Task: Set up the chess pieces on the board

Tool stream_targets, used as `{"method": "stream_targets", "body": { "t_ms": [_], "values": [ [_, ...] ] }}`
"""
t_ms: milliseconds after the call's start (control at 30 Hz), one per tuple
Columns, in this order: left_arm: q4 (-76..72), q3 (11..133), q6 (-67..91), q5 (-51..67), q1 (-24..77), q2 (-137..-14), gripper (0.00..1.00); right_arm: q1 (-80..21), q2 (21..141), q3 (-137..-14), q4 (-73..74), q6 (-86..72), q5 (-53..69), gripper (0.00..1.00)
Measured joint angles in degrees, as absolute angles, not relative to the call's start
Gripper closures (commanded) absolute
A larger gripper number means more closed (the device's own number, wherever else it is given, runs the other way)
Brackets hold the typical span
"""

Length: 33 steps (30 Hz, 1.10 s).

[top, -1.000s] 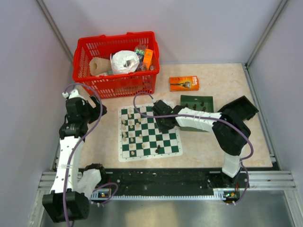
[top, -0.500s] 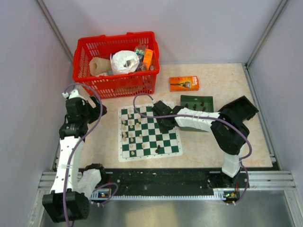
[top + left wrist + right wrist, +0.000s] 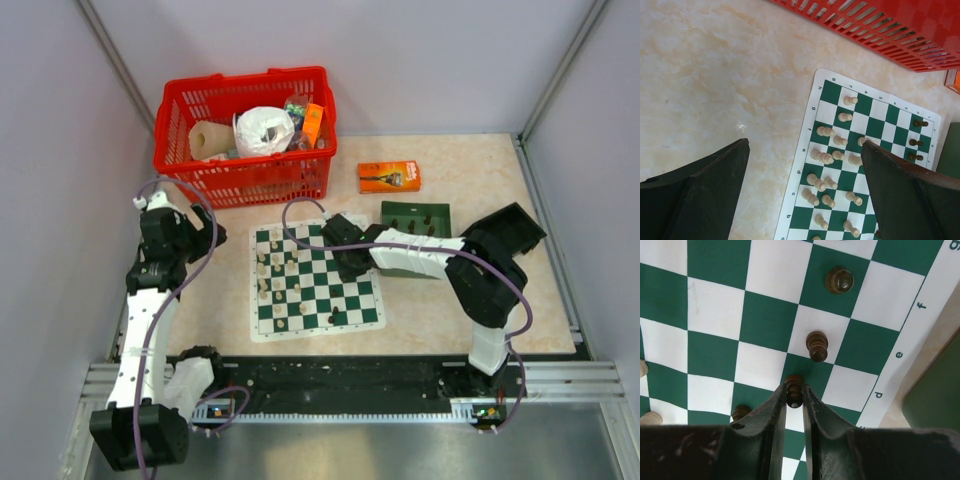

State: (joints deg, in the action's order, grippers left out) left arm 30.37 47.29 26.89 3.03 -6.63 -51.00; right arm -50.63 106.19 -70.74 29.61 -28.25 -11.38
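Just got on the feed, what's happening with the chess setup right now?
The right gripper is over the board, closed on a dark piece near the edge with the letters. Whether that piece is touching the square or is just above it can't be told. Two other dark pieces stand just beyond it. The cream pieces are clustered loosely on the opposite side, not in neat rows. The left gripper is open and holds nothing, off that side of the board.
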Motion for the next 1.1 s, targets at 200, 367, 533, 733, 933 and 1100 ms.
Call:
{"method": "stream_targets", "body": {
  "t_ms": [200,367,533,733,933,1100],
  "values": [
    [30.37,47.11,26.89,3.18,-6.63,-51.0,0.01,-50.63,106.04,-70.48,29.67,-28.36,-11.99,0.82],
    [30.0,47.07,26.98,3.44,-6.63,-51.0,0.01,-50.57,106.04,-70.48,29.78,-28.34,-12.6,0.82],
    [29.89,46.72,27.16,3.81,-6.63,-51.03,0.01,-50.57,106.04,-70.48,29.82,-28.32,-12.6,0.81],
    [29.89,46.7,27.16,3.88,-6.63,-51.03,0.01,-50.57,106.04,-70.48,29.82,-28.32,-12.64,0.81],
    [29.89,46.7,27.16,4.1,-6.63,-51.03,0.01,-50.57,106.04,-70.48,29.85,-28.32,-12.82,0.82],
    [29.69,46.57,27.18,4.1,-6.63,-51.03,0.01,-50.57,106.04,-70.48,29.87,-28.16,-12.86,0.82]
  ]
}}
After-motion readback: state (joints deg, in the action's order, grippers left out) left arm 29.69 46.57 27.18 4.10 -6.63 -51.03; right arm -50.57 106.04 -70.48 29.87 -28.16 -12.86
